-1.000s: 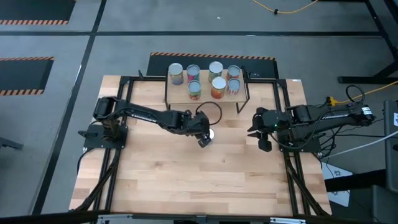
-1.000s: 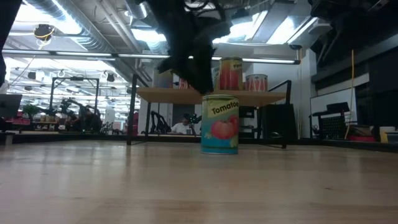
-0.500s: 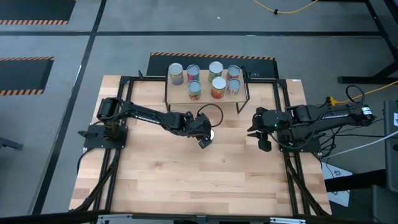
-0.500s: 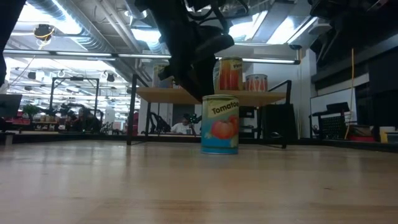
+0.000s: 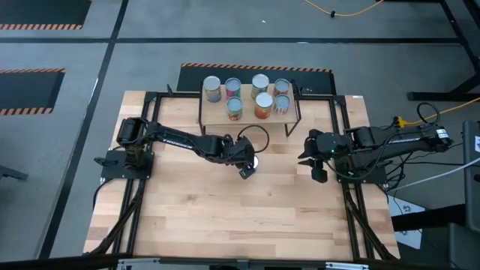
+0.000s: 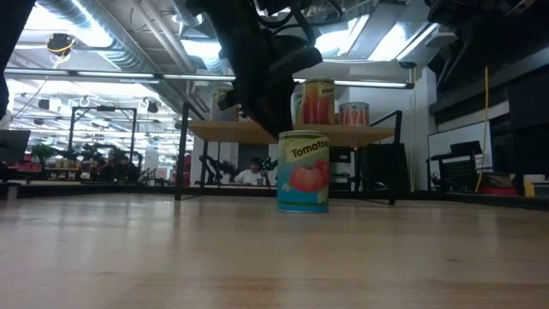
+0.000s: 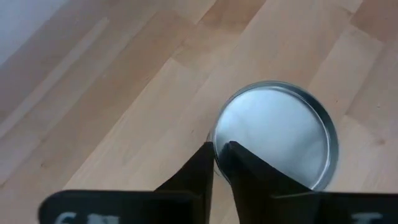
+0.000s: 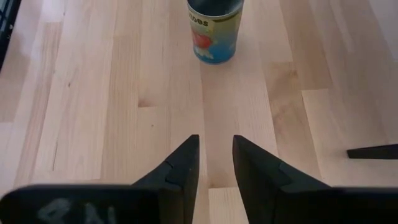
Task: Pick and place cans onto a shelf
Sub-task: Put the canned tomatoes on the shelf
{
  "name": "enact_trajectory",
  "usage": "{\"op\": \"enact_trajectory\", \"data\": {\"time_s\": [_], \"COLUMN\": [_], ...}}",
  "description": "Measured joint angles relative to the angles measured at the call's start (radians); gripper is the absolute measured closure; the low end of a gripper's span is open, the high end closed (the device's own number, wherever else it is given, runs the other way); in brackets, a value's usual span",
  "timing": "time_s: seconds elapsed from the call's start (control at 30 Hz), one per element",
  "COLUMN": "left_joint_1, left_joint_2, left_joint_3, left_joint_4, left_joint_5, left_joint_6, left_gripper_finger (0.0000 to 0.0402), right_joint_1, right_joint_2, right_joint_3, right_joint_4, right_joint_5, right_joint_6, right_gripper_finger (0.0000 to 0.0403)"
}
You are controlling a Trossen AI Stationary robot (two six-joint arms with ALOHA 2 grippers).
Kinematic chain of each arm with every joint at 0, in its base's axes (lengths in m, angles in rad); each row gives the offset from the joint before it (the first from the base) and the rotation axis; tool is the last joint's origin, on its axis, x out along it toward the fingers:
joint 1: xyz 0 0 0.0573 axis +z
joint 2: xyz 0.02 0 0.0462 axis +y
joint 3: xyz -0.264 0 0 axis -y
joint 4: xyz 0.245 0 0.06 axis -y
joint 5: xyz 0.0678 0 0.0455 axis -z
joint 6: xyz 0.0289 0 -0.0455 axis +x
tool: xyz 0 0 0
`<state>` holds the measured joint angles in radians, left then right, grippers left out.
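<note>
One can (image 5: 254,160) with a blue tomato label (image 6: 303,172) stands upright on the wooden table, in front of the shelf (image 5: 216,113). Several other cans (image 5: 262,105) stand on the shelf's board (image 6: 352,133). My left gripper (image 5: 245,169) is nearly shut and points down just over the near-left rim of the can's silver top (image 7: 277,134). My right gripper (image 5: 315,166) waits at the table's right, its fingers (image 8: 216,146) a little apart and empty. It points toward the can (image 8: 214,31). My left gripper's fingertips (image 7: 210,152) stand at the rim of the can's top. I cannot tell whether they touch it. The can stands on the table on its base.
The shelf's thin black legs (image 5: 296,120) stand just beyond the can. A black frame (image 5: 341,135) runs along the table's edges. Bare wooden tabletop (image 5: 240,217) lies on the near side.
My left gripper has tipped a little over the can early in the second and then kept still. The can has stayed in place on the table.
</note>
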<state>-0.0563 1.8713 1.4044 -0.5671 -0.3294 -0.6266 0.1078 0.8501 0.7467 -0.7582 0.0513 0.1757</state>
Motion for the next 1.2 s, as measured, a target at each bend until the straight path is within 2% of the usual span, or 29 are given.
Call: {"op": "enact_trajectory", "data": {"time_s": [0.17,0.53,0.73,0.97,1.2], "left_joint_1": [0.000,0.000,0.002,0.011,0.055], "left_joint_2": [0.000,-0.006,-0.055,-0.155,-0.317], "left_joint_3": [0.000,0.000,-0.002,-0.002,-0.001], "left_joint_4": [0.000,-0.008,-0.044,-0.094,-0.191], "left_joint_5": [0.000,0.011,0.018,0.018,0.008], "left_joint_6": [0.001,0.035,0.037,0.037,0.059], "left_gripper_finger": [0.0396,0.0400,0.0401,0.0401,0.0401], "right_joint_1": [0.000,0.000,0.000,0.000,0.000], "right_joint_2": [0.000,0.000,0.000,0.000,0.000], "right_joint_3": [0.000,0.000,0.000,0.000,0.000], "right_joint_4": [0.000,0.000,0.000,0.006,0.007], "right_joint_5": [0.000,0.000,0.000,0.000,0.000], "right_joint_6": [0.000,0.000,0.000,-0.003,-0.004], "right_gripper_finger": [0.0302,0.0302,0.0302,0.0302,0.0302]}}
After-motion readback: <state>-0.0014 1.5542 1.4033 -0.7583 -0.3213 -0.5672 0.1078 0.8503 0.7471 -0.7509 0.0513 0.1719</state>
